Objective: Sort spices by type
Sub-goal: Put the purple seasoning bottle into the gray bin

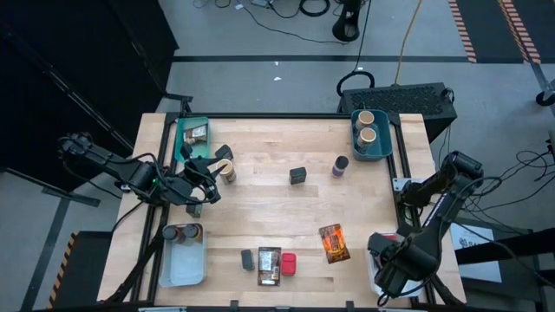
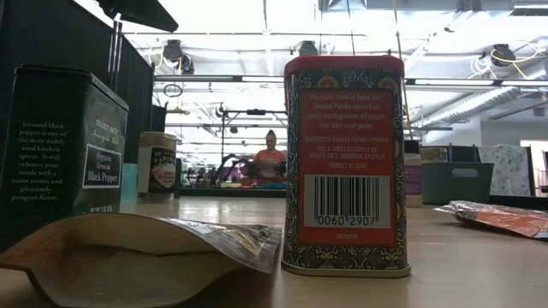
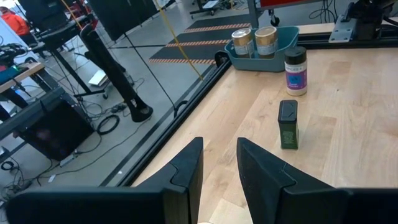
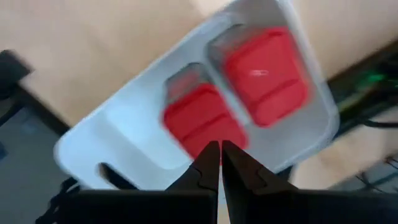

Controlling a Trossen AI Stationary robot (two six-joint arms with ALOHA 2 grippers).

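Flat packet [image 2: 145,257] lying lengthwise (nearest), red tin [image 2: 345,162] upright, right end effector [image 4: 220,163] together.

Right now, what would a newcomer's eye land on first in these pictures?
The red paprika tin fills the low view, beside a dark pepper tin. From above, spices lie scattered over the wooden table. The right end effector hangs shut over two red tins in a white bin.

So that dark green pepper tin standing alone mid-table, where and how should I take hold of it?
Judging by its pose, come from straight above. The pepper tin stands upright with bare table around it and the purple-labelled jar well apart. Close the fingers across its two broad flat faces, just under the lid; flat sides should seat better than its narrow edges.
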